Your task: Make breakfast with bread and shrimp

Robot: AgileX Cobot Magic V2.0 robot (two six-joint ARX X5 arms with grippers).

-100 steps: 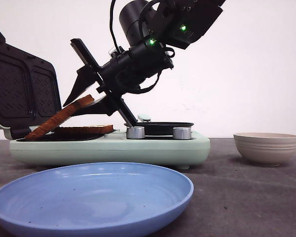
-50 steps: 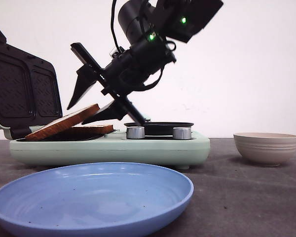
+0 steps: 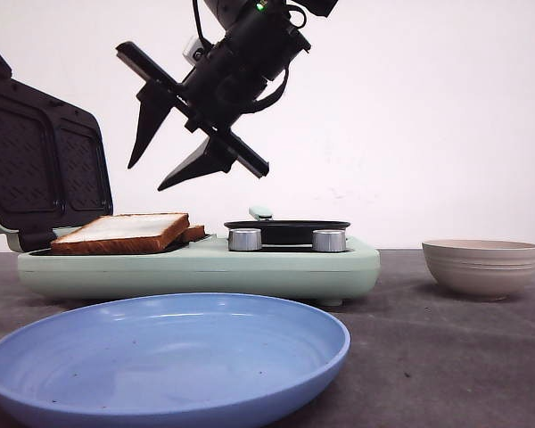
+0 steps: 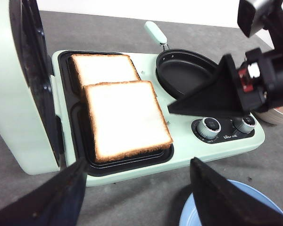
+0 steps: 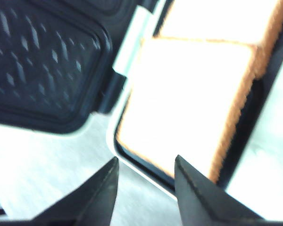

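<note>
Right gripper [image 3: 165,169]: jaws spread, holding nothing, hanging tilted above the bread.
Left gripper [image 4: 139,190]: jaws spread wide, empty, near the maker's front edge.
Bread [image 4: 125,117]: two slices on the sandwich maker's [image 3: 276,263] dark plate, below the right jaws; the near slice overlaps the far one.
Lid [image 3: 40,169]: open, upright, beside the bread.
Shrimp: not seen.

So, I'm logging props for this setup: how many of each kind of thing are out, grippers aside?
Bread slices: 2
Sandwich maker: 1
Small black pan: 1
Silver knobs: 2
Blue plate: 1
Beige bowl: 1
Total: 8
</note>
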